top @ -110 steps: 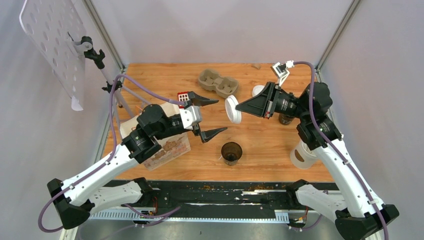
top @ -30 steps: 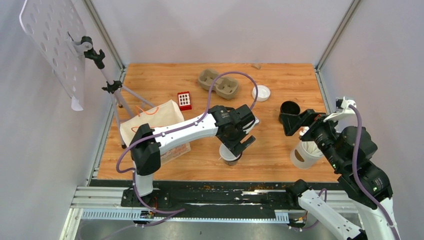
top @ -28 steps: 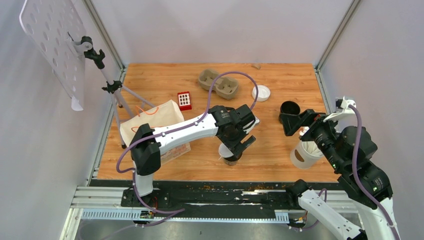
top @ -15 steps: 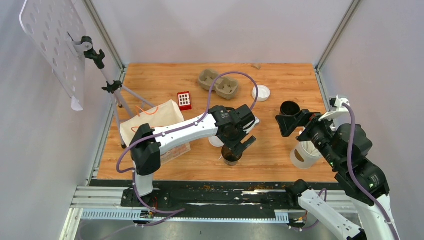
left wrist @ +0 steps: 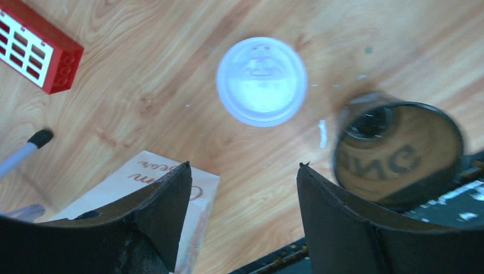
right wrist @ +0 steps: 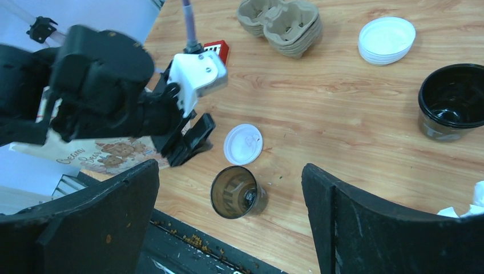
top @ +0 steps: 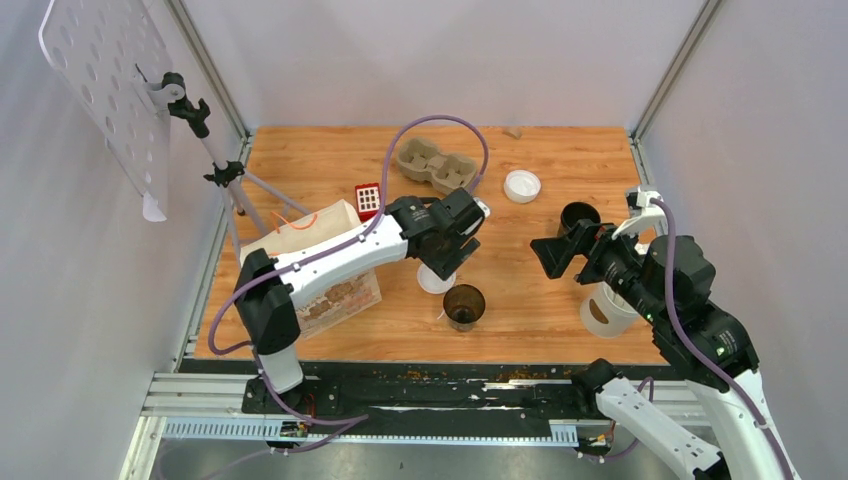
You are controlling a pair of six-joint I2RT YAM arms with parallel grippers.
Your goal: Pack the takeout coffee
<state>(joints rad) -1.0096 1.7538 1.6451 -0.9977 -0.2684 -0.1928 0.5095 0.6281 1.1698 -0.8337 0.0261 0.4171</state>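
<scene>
An open brown takeout coffee cup (top: 464, 305) stands upright near the table's front edge, with no lid on it; it also shows as the cup (left wrist: 398, 151) and the cup (right wrist: 237, 192). Its white lid (top: 433, 280) lies flat on the wood just left of it, apart from the cup, the same lid (left wrist: 261, 81) and lid (right wrist: 243, 144) in the wrist views. My left gripper (top: 441, 258) hovers open over the lid, nothing between its fingers (left wrist: 165, 200). My right gripper (top: 553, 255) hangs open to the right of the cup, empty.
A grey pulp tray (top: 435, 165) and a red block (top: 368, 198) sit at the back. A stack of white lids (top: 522, 185) and a black cup (top: 580, 215) lie at right. A paper bag (top: 310, 265) is at left, a white holder (top: 608, 312) at front right.
The white lid, earlier on the cup under my left gripper, now lies on the table beside it. My left gripper has pulled back and left. My right gripper has shifted left.
</scene>
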